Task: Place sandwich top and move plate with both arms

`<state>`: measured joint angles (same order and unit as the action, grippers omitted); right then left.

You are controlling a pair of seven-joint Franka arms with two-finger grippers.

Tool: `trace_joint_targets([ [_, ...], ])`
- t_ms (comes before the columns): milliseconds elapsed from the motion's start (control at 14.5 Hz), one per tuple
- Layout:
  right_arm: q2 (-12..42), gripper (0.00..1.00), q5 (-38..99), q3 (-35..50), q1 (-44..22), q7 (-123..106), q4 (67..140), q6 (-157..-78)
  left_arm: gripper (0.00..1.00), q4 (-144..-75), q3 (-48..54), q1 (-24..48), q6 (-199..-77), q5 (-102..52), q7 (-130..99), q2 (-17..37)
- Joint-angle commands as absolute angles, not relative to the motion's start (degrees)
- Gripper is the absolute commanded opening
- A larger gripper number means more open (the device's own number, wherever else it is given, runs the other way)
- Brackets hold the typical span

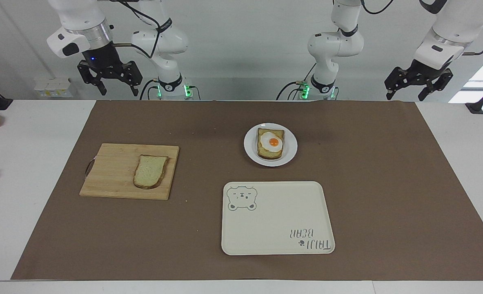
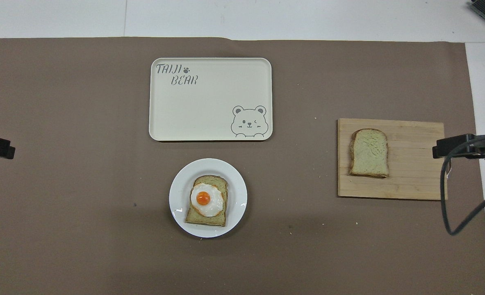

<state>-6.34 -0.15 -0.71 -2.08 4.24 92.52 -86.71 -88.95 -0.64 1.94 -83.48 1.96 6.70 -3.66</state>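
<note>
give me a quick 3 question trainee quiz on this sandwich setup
1. True or false: the sandwich top already lies on the egg toast.
2. What does the sandwich top rest on?
a) the plate
b) the cutting board
c) the bear tray
3. Which pincer hangs raised at the cutting board's end of the table?

Key:
1. False; it lies apart, on the board.
2. b
3. The right pincer; the left pincer hangs at the other end. Both are open and empty.

White table under brown mat
</note>
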Motion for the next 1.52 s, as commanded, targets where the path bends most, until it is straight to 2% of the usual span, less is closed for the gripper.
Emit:
trace_joint_targets([
  [0,-6.3,1.0,0.5,-0.6,-1.5,3.1,92.4,-87.3,1.0,-88.2,-0.4,1.2,-82.4,1.1,7.1,-3.8],
  [1452,-7.0,1.0,0.5,-1.2,-1.5,2.5,93.4,-86.7,1.0,-88.2,-0.4,1.2,-82.4,1.1,7.1,-3.8],
])
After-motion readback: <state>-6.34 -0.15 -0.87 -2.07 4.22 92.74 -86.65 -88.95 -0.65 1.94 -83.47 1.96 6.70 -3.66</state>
